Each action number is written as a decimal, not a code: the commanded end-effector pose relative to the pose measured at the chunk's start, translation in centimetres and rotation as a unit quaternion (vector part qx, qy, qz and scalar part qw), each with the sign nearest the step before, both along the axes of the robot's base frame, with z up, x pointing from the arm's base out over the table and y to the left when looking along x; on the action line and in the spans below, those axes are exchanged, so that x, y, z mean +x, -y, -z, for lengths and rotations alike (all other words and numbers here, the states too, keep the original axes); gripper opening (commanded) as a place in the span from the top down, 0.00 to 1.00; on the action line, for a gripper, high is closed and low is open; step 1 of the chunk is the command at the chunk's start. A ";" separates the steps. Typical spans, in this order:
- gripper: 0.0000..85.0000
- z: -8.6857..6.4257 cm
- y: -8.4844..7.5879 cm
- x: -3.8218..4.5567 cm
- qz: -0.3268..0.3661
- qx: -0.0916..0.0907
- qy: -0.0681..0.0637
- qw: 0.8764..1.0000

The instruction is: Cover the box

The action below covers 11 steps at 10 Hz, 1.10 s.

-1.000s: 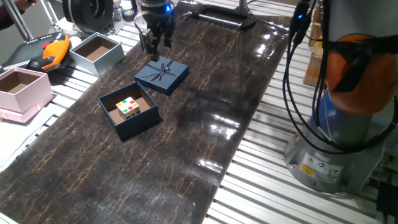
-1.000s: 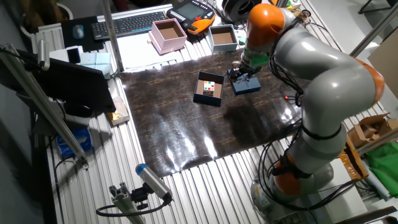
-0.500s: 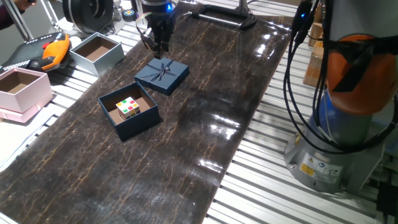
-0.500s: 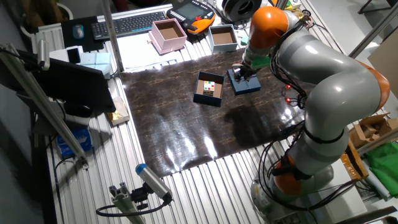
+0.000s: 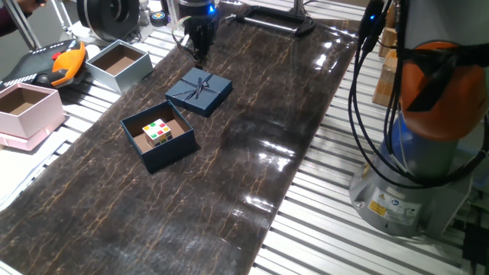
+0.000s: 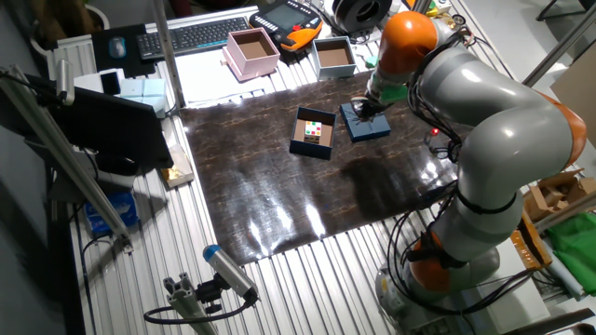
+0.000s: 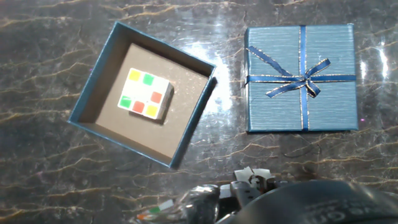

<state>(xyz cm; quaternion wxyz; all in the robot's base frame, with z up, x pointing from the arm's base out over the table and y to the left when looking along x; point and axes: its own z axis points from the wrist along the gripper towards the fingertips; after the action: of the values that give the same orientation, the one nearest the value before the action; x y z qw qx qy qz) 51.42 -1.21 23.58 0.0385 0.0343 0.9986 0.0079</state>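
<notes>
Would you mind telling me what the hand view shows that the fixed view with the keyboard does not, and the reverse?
Of the two, only the hand view shows the lid's ribbon bow clearly, with the colours on the puzzle cube. Of the two, only the fixed view with the keyboard shows the arm, the pink box and the grey box. Both show the open navy box with the lid lying beside it on the dark mat.

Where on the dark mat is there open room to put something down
The mat shows nothing on it from the open navy box toward the robot base, and on its near end. It is crowded at the far end: the lid beside the box, gripper above.
</notes>
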 end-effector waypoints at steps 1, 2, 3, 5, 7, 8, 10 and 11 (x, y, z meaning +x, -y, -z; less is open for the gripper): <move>0.99 0.3 0.1 -0.02 0.001 -0.003 0.001 1.000; 0.99 0.7 0.2 0.08 0.004 -0.006 0.004 1.000; 0.99 1.0 0.2 0.33 0.006 -0.009 0.004 1.000; 0.99 2.3 -0.2 1.11 0.012 -0.016 0.014 1.000; 0.99 3.7 -0.2 1.98 0.025 -0.011 0.017 0.999; 0.99 4.0 0.0 2.25 0.030 -0.012 0.016 0.999; 0.99 4.5 0.4 2.70 0.037 -0.009 0.006 0.999; 0.99 4.6 0.3 2.79 0.040 -0.009 0.004 0.999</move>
<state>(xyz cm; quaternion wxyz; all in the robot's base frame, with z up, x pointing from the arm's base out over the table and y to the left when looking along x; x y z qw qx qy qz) 54.23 -1.53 18.91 0.0427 0.0747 0.9963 -0.0033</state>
